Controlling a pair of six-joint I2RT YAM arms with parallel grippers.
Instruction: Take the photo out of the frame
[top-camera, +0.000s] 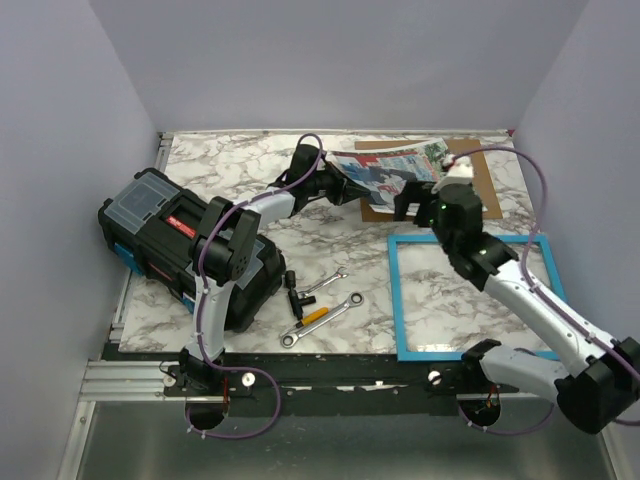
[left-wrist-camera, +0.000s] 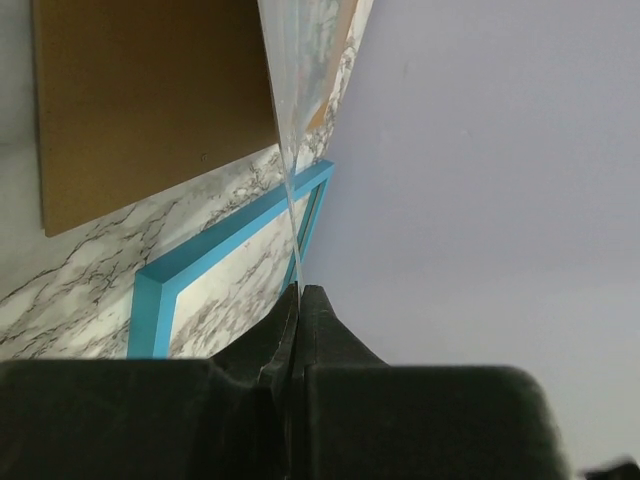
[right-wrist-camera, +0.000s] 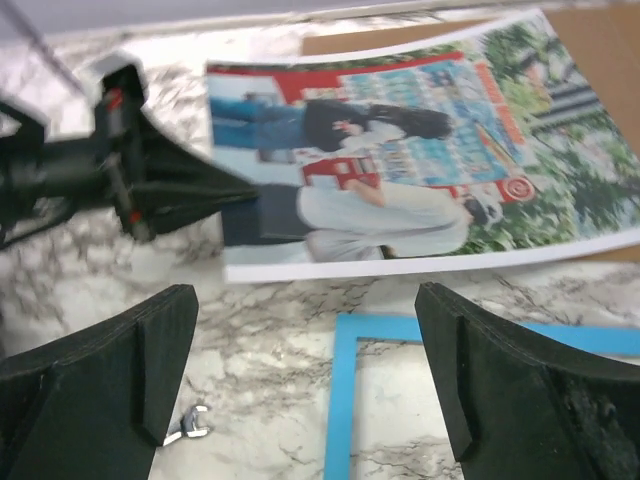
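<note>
The photo (top-camera: 385, 172), a colourful print with a white margin, is held off the table at the far middle, over the brown backing board (top-camera: 478, 180). My left gripper (top-camera: 352, 188) is shut on the photo's left edge. In the left wrist view the sheet (left-wrist-camera: 290, 150) shows edge-on, pinched between the jaws (left-wrist-camera: 302, 292). The turquoise frame (top-camera: 393, 300) lies flat and empty on the table at the right. My right gripper (top-camera: 418, 205) is open and empty, hovering above the frame's far left corner (right-wrist-camera: 345, 400), just near of the photo (right-wrist-camera: 400, 160).
A black toolbox (top-camera: 180, 245) stands at the left. Wrenches (top-camera: 320, 315) and a small screwdriver (top-camera: 312, 318) lie near the front middle. A wrench end (right-wrist-camera: 190, 425) shows by my right gripper's left finger. Walls close in the table's back and sides.
</note>
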